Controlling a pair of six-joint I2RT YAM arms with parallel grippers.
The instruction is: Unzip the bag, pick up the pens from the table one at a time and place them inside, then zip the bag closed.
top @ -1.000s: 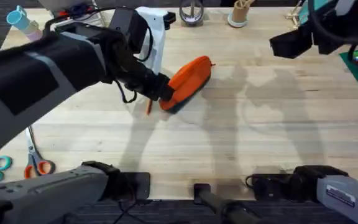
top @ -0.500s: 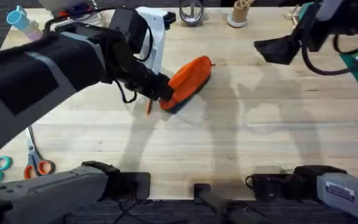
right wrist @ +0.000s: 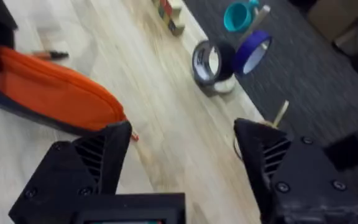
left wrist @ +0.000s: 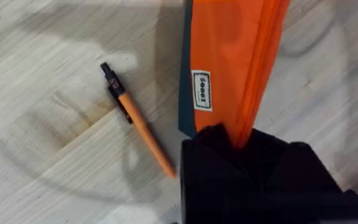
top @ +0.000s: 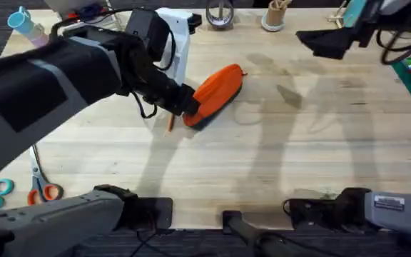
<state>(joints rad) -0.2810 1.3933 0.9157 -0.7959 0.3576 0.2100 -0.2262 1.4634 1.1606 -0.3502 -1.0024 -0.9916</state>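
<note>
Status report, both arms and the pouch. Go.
Left gripper shut on the bag's near end. Right gripper open, raised over the table's far right. One pen lies loose beside bag. Nothing in the way.

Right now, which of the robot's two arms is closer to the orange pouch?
Left. Its gripper is shut on the pouch's near end. The right gripper, fingers open, hangs off toward the table's far right.

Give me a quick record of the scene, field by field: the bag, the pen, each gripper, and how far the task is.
bag: orange pouch lying on the table
pen: orange pen with a black end, on the table beside the pouch
left gripper: shut on one end of the pouch
right gripper: open, holding nothing, above the far right of the table
task stage: pen not yet in the pouch
</note>
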